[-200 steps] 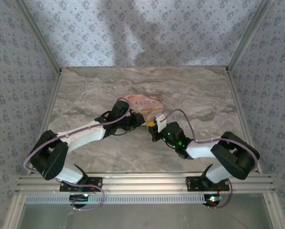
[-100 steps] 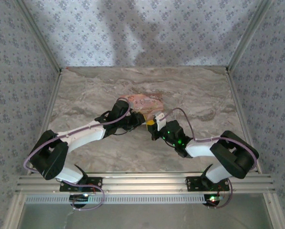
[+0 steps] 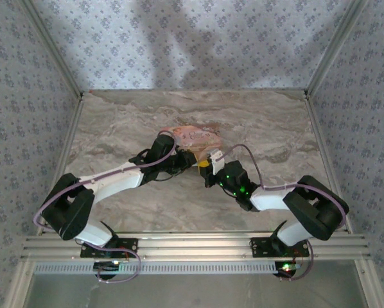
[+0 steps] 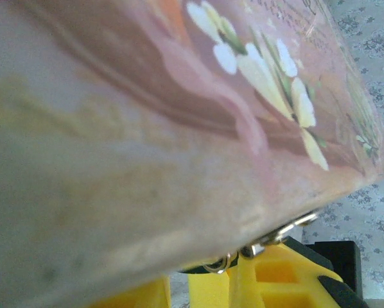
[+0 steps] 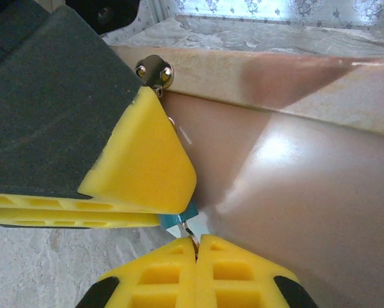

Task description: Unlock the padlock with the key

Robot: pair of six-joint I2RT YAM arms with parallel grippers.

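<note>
Right at the near edge of the pink box, mid-bench, both arms are bunched up nose to nose. Progress-wise I'd call this the insertion stage: the key is in hand and up at the lock, but nothing looks turned or popped open.

The right wrist view shows the right hand with its 2 yellow pads pressed flat together. A thin metal sliver pokes out of the seam, and I take that to be the key; the teal bit by it is the padlock. Just above, where the box's lid meets its body, sits a small brass piece with 2 dark dots. That's my best guess for the box's latch. A fat yellow finger of the left hand lies against the box face just beside it. The left hand is clamped on the padlock.

Left to do, as I judge it: get the key tip into the keyhole (which I can't find), turn it, and free the shackle.

As for the box, its lid looks down, and whatever's inside is hidden.
</note>
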